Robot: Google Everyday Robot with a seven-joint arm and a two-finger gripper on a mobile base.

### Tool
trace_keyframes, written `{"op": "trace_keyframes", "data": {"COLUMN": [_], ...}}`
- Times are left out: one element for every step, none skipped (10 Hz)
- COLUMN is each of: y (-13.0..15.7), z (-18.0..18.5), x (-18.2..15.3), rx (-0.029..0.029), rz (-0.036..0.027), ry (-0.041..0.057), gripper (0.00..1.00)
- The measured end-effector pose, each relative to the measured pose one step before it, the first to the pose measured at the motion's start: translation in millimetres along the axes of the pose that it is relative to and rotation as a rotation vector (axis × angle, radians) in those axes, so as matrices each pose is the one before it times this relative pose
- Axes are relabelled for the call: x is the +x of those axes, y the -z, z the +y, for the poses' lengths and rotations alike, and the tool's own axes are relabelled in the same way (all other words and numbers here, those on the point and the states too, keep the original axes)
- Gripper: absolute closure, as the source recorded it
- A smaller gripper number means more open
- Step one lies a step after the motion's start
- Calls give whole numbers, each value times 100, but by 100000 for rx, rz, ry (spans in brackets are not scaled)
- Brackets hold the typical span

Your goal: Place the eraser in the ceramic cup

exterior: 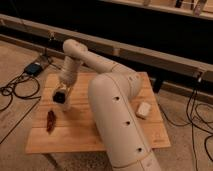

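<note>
Dim room, concrete floor (pixel 20 145), dark wall with a long pale rail (pixel 150 52) running across behind. Pale wooden counter (pixel 75 135) stands mid-frame and is seen from above.

The white arm (pixel 117 115) takes up about a fifth of the view. Its thick segment rises from the bottom right and covers the middle of the counter. It narrows to an elbow (pixel 74 50) over the back left edge, then a slimmer link drops steeply down and slightly left to the wrist.

The tool (pixel 62 90) hangs at the end of that link over the left part of the counter, pointing down. How wide it stands, cannot tell; whether it holds anything, cannot tell.

The ceramic cup (pixel 59 98) sits right at the tool's tip. It shows as a small whitish round rim with a dark inside, about as wide as the tool. Contents not visible. Touching the tool or just under it, cannot tell.

A black cable (pixel 15 92) loops on the floor left of the counter, and more cable (pixel 200 125) lies on the right. A small blue box (pixel 34 68) is on the floor near the back left corner.

A whitish block (pixel 143 109) lies on the right side of the counter, just beside the thick arm segment and well apart from the cup. Cannot tell if it is the eraser.

A slim reddish-brown item (pixel 51 121) lies on the front left of the counter, near the tool and below it in the view, not touching it.
</note>
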Motion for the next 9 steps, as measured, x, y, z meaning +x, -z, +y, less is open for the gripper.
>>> {"op": "trace_keyframes", "data": {"y": [-121,-93,-16,-16,66,-75,-6,12,-12], "z": [-340,-268,-243,-185,45,-39,-4,7,-20], "x": [-124,-131,-133,-145,28,-46,0,-1,-4], "rx": [346,261,120,43,-63,-12,16,16,9], "rz": [946,760,652,520,-73,118,14,-35,23], "ry": [-1547,-1273,-1257,-984,48,-89,-4,1,-32], "gripper": [100,100,100,100,100,99,99,99,99]}}
